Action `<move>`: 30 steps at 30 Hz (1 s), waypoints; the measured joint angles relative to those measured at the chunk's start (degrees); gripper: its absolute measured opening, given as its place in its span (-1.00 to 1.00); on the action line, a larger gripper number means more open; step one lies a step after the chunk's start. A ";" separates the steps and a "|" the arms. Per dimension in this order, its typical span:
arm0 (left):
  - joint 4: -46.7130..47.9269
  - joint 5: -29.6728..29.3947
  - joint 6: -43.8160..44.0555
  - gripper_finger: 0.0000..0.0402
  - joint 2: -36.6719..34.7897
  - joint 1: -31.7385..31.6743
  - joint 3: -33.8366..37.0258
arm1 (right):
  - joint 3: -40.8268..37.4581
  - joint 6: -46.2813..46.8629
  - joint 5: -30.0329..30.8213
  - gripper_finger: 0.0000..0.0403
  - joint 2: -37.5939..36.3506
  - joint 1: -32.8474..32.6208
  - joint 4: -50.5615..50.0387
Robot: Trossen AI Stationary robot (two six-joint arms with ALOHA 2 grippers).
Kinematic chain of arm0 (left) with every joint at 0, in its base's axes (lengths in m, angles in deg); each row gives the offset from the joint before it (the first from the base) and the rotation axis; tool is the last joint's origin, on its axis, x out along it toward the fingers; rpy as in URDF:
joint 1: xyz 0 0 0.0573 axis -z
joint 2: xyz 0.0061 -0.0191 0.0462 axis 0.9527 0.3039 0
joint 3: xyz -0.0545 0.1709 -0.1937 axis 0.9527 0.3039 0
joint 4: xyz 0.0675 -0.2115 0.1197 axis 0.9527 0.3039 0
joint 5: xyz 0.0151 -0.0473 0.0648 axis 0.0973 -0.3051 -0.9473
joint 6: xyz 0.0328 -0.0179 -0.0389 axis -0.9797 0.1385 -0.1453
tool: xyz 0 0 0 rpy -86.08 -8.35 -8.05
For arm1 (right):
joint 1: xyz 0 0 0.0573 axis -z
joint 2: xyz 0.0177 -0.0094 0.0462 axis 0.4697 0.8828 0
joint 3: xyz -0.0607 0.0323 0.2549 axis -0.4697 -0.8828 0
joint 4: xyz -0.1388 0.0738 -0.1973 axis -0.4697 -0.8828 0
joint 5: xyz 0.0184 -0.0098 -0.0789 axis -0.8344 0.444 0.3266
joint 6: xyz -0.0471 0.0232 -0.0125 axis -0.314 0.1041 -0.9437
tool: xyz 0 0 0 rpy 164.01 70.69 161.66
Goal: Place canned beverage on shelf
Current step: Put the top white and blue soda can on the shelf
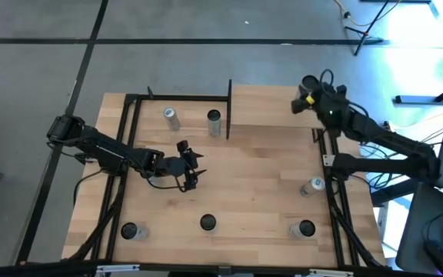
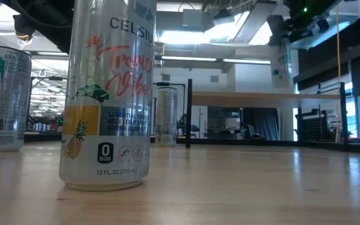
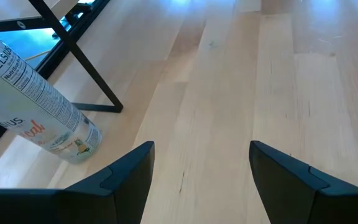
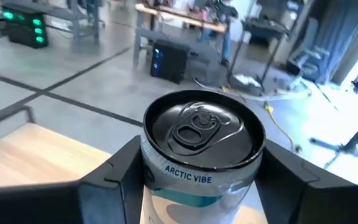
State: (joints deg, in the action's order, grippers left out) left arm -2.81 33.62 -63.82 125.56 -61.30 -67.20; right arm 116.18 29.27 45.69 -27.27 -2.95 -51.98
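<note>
My right gripper [image 1: 306, 100] is shut on a white-and-teal beverage can [image 4: 202, 134] marked ARCTIC VIBE, over the right part of the shelf [image 1: 271, 106], a light-wood plank on black posts at the table's far side. In the low view the can [image 2: 281, 62] is upright just above the shelf board [image 2: 261, 98]; I cannot tell whether its bottom touches the board. My left gripper [image 1: 189, 165] is open and empty over the middle of the table, and its wrist view [image 3: 201, 168] shows bare tabletop between the fingers. My right gripper pinches the can's two opposite sides just below its top rim [image 4: 151, 163] between its two fingers [image 4: 120, 171]. The fingers come slanting down from the table's right side. The can is upright with its top up, right above the shelf board.
Two cans [image 1: 171, 117] [image 1: 214, 119] stand left of the shelf by its black post [image 1: 228, 108]. One can [image 1: 311, 185] stands at the right edge. Three more [image 1: 129, 230] [image 1: 208, 222] [image 1: 304, 228] stand along the near edge. One fills the low view [image 2: 108, 94].
</note>
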 joint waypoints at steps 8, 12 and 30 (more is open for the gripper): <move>-0.01 0.01 0.04 0.23 0.00 0.00 0.00 | -0.02 3.10 -3.84 0.06 2.03 10.87 -1.12; -0.01 0.02 0.37 0.23 0.00 0.00 0.00 | -0.15 3.11 -3.85 0.06 2.12 13.41 -1.90; 0.00 0.17 0.38 0.23 0.00 0.04 0.00 | -2.54 2.56 -5.00 0.53 1.24 15.12 -1.58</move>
State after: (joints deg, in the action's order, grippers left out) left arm -2.81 33.79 -63.44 125.56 -61.26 -67.20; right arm 113.64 31.82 40.69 -26.03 12.17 -53.55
